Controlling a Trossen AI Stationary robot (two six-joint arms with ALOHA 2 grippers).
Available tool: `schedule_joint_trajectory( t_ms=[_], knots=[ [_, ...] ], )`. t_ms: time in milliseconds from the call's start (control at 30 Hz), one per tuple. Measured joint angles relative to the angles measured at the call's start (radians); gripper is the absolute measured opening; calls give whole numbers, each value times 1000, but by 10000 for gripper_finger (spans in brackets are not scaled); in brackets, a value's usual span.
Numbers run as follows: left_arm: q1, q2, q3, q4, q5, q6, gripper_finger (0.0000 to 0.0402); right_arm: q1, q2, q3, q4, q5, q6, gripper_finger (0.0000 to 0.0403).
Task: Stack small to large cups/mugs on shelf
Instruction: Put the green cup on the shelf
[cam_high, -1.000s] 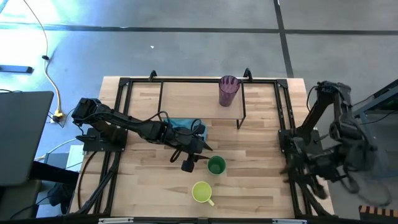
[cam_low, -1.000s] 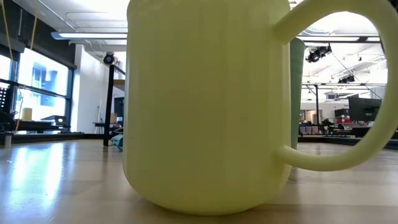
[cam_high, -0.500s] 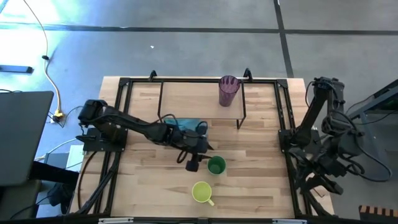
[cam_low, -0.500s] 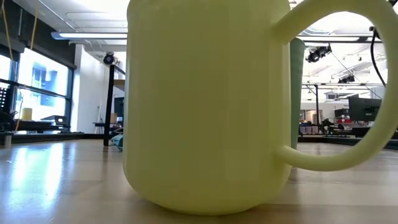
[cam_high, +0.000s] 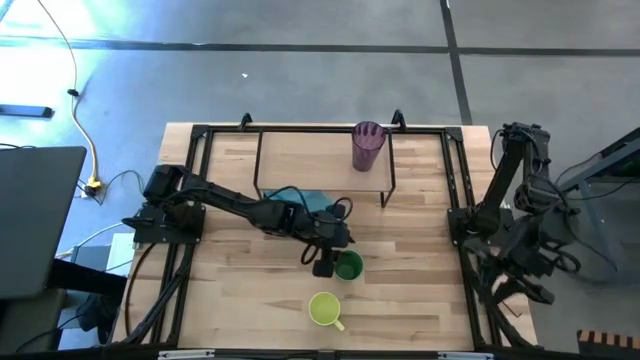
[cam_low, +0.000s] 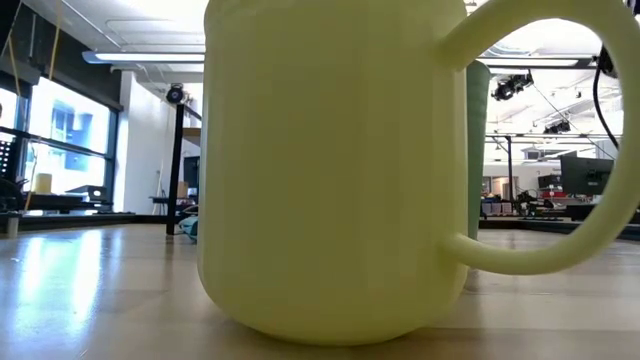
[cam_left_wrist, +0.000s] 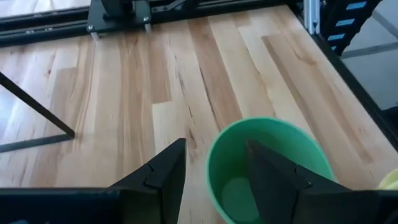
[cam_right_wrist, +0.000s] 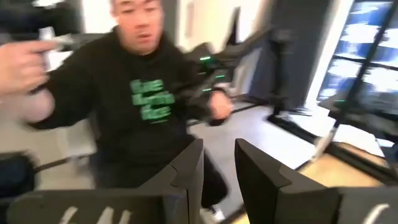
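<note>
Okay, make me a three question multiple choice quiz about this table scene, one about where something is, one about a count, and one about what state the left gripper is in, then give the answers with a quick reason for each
1. Where does the purple tumbler stand?
A. On the shelf
B. On the tabletop beside the yellow-green mug
C. Inside the green cup

2. How many cups or mugs stand on the tabletop, off the shelf?
A. None
B. Two
C. Three

3. How is the left gripper set at the green cup?
A. Shut, far from the cup
B. Open, fingers either side of the cup's rim wall
C. Lifting the cup high in the air

Answers: 1 A, the high view shows the tumbler on the shelf board. 2 B, the green cup and the yellow-green mug stand on the table. 3 B, the left wrist view shows one finger inside the rim, one outside, with gaps.
</note>
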Motion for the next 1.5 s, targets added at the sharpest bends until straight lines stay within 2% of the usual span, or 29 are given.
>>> schedule_joint_trajectory(
  t_ms=[100,267,533,733,1033,1500],
  knots=[
    [0,0,3,1,0,-17,150,-38,-63,0,-13,35,-24,83],
    [0,1,3,-22,0,-51,150,-121,-169,1,-57,35,-69,83],
    [0,10,3,-37,-2,-68,150,-244,-260,2,-155,67,-63,83],
    [0,10,3,-43,-22,-68,150,-316,-296,2,-220,86,-28,83],
    [0,10,3,-50,-23,-76,150,-373,-295,1,-268,57,28,83],
    [0,51,5,-64,-23,-112,150,-409,-357,-154,-165,26,43,83]
  ],
)
